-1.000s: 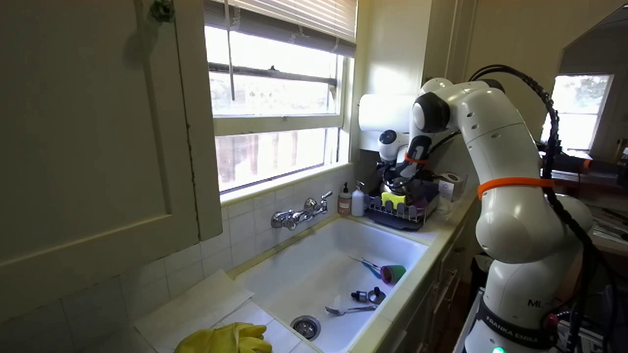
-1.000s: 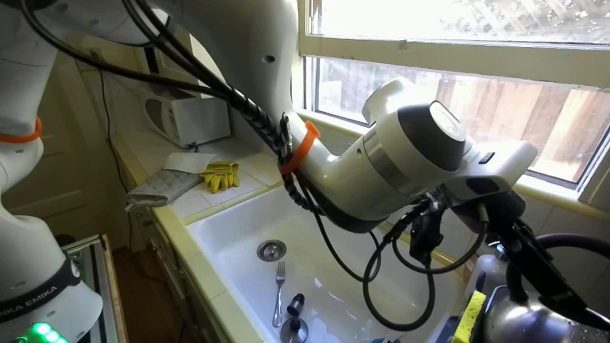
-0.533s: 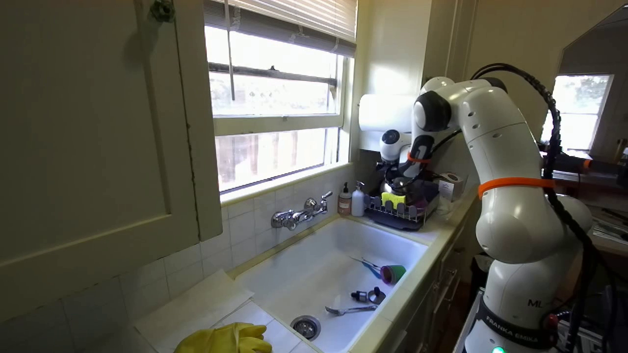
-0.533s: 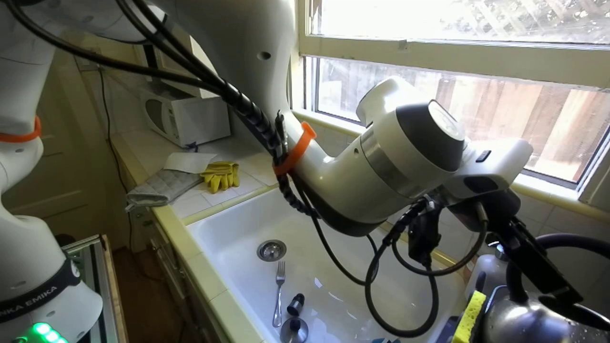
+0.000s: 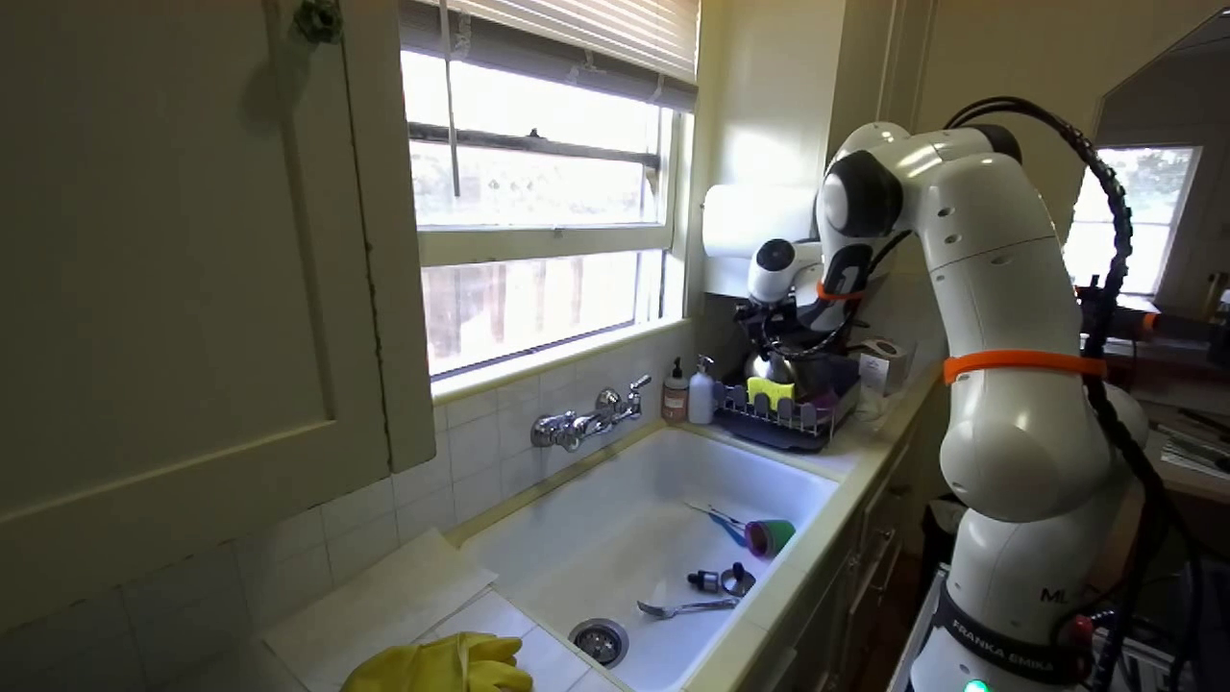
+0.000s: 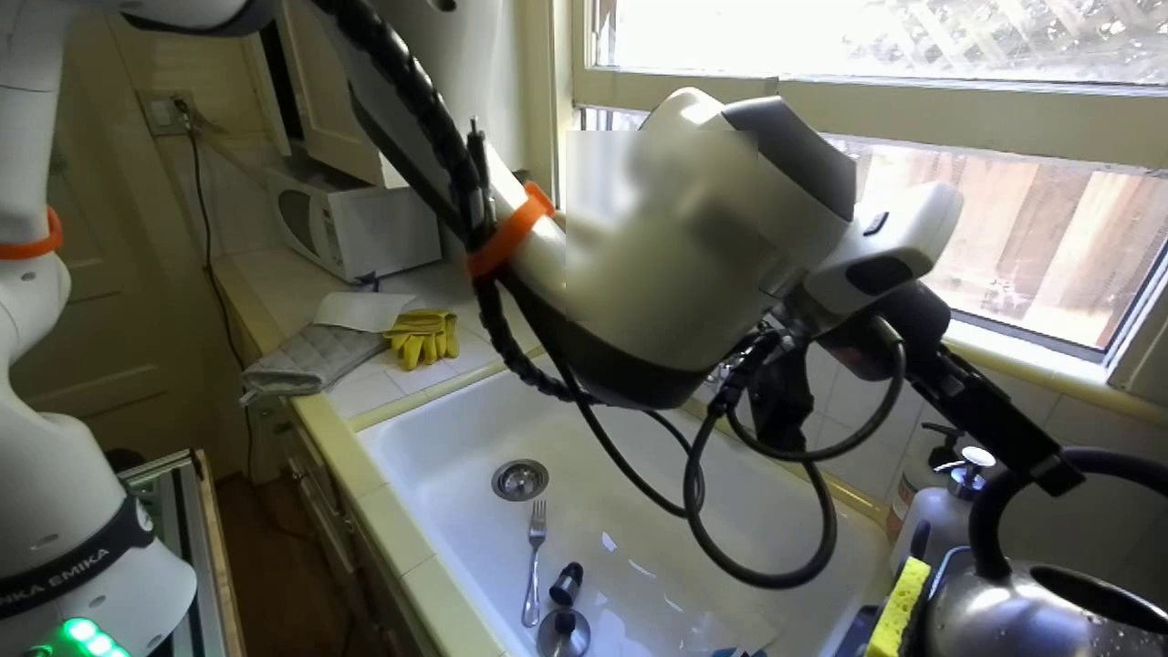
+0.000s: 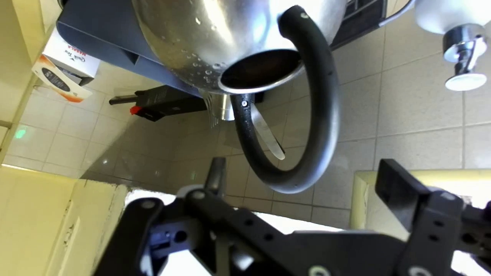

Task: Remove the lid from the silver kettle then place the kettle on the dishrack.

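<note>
The silver kettle (image 7: 238,34) stands on the dishrack (image 5: 796,415); it also shows in both exterior views (image 6: 1013,620) (image 5: 805,373). Its round top opening (image 7: 261,69) is uncovered and dark inside. Its dark arched handle (image 7: 326,96) stands up over the opening. My gripper (image 7: 305,184) is open and empty, with its fingers wide apart on either side of the handle's top, apart from it. In an exterior view the gripper (image 6: 1058,470) is above the kettle near the handle. The dishrack's grey side (image 7: 107,34) shows in the wrist view. No lid is on the kettle.
A yellow sponge (image 6: 899,607) is at the rack's edge. Soap bottles (image 5: 701,394) stand beside it against the wall. The sink (image 5: 577,538) holds a fork (image 6: 535,566), a cup (image 5: 769,538) and a round metal piece with a dark knob (image 6: 563,631). Boxes (image 7: 71,57) stand beyond the rack.
My gripper has risen from low over the kettle's top and drawn back towards the sink. The kettle's opening now shows more fully. The kettle and rack have not moved.
</note>
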